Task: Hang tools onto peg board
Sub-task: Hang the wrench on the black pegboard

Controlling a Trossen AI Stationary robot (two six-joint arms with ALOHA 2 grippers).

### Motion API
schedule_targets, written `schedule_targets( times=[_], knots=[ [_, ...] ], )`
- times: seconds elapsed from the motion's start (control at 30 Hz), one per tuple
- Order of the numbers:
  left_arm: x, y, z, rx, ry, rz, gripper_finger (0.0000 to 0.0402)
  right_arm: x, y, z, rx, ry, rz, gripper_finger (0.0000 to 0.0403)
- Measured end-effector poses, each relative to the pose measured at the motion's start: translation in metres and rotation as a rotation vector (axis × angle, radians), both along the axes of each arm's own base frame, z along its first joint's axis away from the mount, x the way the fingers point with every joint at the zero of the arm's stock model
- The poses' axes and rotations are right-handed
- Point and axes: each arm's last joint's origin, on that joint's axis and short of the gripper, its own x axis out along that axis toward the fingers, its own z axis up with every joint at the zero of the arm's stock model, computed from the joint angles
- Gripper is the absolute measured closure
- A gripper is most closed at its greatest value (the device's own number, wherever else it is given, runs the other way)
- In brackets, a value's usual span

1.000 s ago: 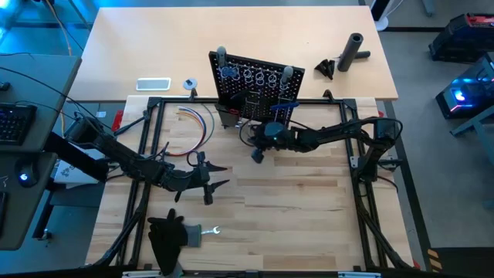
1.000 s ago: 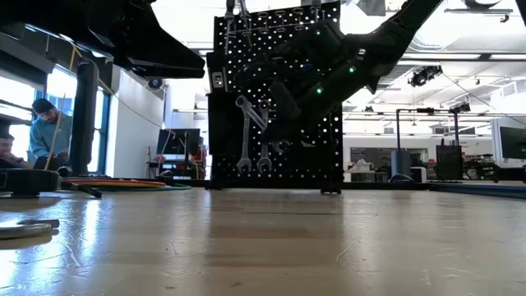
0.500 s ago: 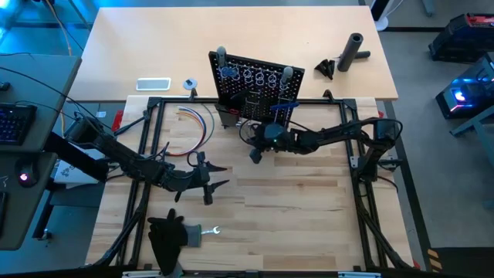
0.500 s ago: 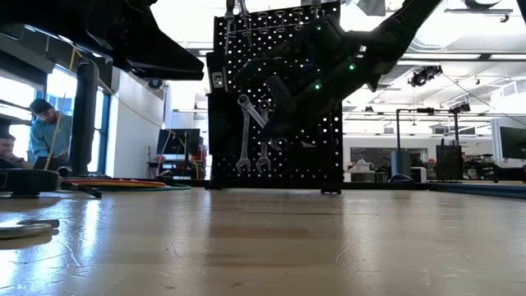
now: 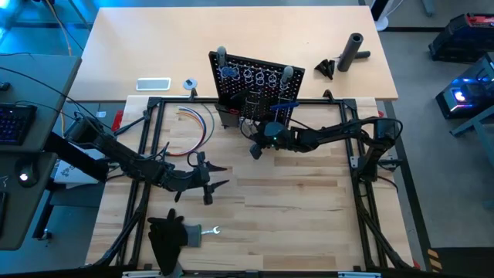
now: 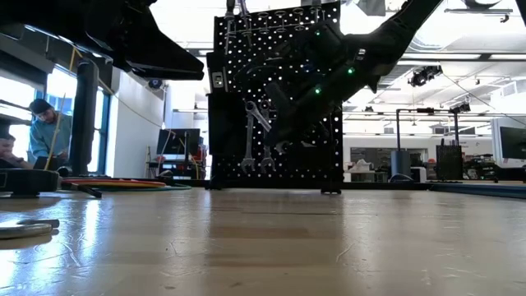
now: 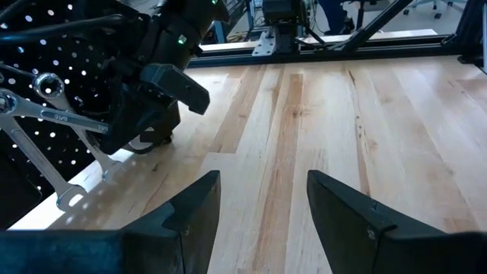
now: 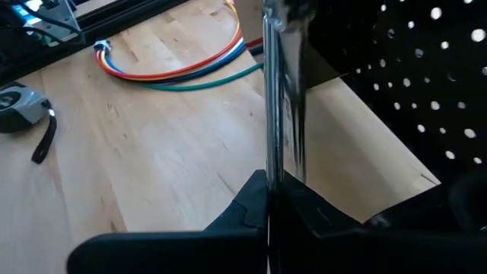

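The black peg board (image 5: 255,81) stands upright at the table's far side, also in the low view (image 6: 279,49). My right gripper (image 5: 255,151) is right in front of it, shut on a silver wrench (image 8: 283,91). In the low view this wrench (image 6: 256,123) shows against the board's lower half, with a second silver wrench (image 6: 246,148) beside it. How the second one hangs is not clear. My left gripper (image 5: 212,176) stays open above the table's left middle, holding nothing (image 7: 262,205). Another wrench (image 5: 210,230) lies flat near the front edge. My right gripper pinches the silver wrench's shaft (image 8: 280,164) between its two fingers, which lie across the shaft. The fingers come from the table's right side, slanting down toward the board. The wrench is held at a slant, clear of the table, close in front of the peg board.
A bundle of coloured wires (image 5: 199,123) lies left of the board, with a round disc and a white flat object (image 5: 153,84) behind it. A black cloth (image 5: 166,235) sits at the front left and a black cylinder (image 5: 353,50) at the far right. People sit beyond the table (image 6: 41,123).
My right gripper has rolled about its own pointing line while staying in front of the peg board. The held wrench has stayed at a slant, its upper end shifting a little to the right in the low view. It stays clear of the table.
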Motion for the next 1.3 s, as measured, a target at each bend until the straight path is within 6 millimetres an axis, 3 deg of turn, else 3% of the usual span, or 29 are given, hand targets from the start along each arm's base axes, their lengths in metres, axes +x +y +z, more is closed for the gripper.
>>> schedule_targets(
  times=[0.17,0.6,0.9,1.3],
  knots=[
    [0.0,0.0,0.0,-0.003,0.001,-0.009,0.0211,0.0,0.0,0.0,0.0,-0.001,-0.01,0.0394],
    [0.0,-0.002,-0.001,-0.028,0.01,-0.053,0.0211,0.001,0.007,0.0,0.03,0.0,0.048,0.0319],
    [-0.007,-0.009,-0.015,-0.191,0.178,-0.217,0.0211,-0.004,0.04,0.017,0.007,0.041,0.155,0.0311],
    [-0.028,-0.052,-0.039,-0.302,0.367,-0.378,0.0211,-0.006,0.098,0.019,-0.062,0.096,0.387,0.0311]
  ],
)
